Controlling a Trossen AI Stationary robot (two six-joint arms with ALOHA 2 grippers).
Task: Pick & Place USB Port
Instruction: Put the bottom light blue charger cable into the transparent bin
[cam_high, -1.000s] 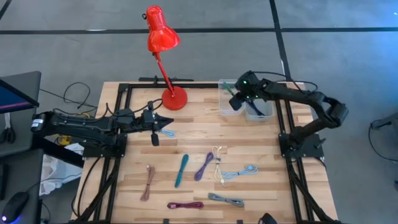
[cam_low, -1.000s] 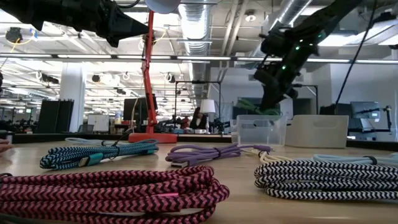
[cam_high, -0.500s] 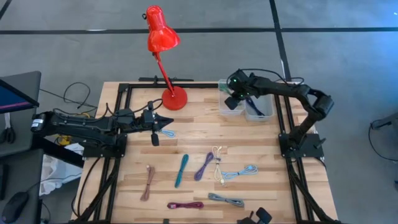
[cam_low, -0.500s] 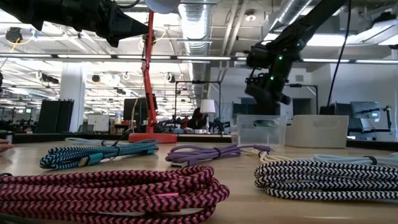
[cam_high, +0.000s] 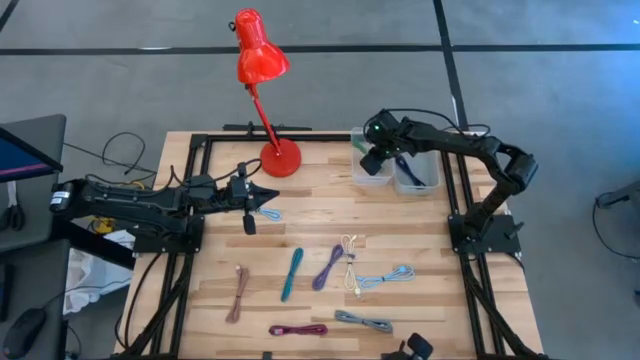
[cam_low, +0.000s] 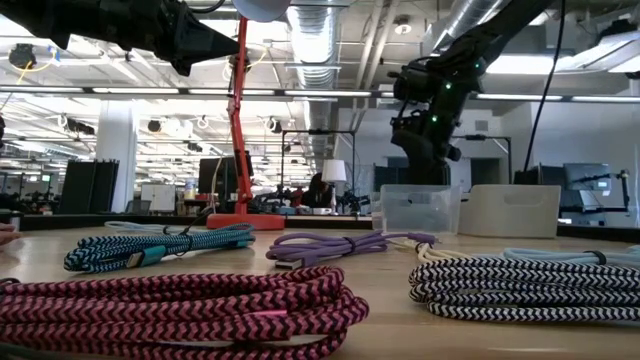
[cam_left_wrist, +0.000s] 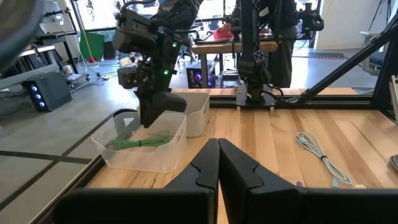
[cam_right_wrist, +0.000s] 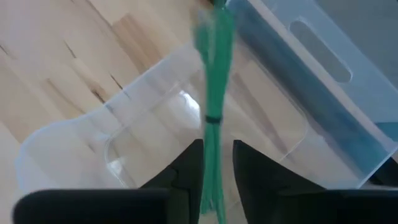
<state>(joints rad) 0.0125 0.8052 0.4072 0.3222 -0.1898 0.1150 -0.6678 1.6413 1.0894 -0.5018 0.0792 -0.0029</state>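
Two arms work the table (cam_high: 420, 235): on the left, the left gripper (cam_high: 268, 196) hangs over the boards near the red lamp (cam_high: 262, 62), its fingers (cam_left_wrist: 239, 165) pressed together on nothing. Farther right, several bundled cables lie loose, teal (cam_high: 291, 273), purple (cam_high: 329, 266) and pink (cam_high: 297, 329) among them. At the far right the right gripper (cam_high: 371, 163) sits over the clear bin (cam_high: 372, 178), fingers (cam_right_wrist: 184, 165) spread either side of the green cable (cam_right_wrist: 212, 93), which lies in that bin.

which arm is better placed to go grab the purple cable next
Probably the left. Its gripper is shut and empty, hovering over the table a short way from the purple cable. The right gripper is occupied above the clear bin at the far edge, with a green cable lying in the bin below its opening fingers.
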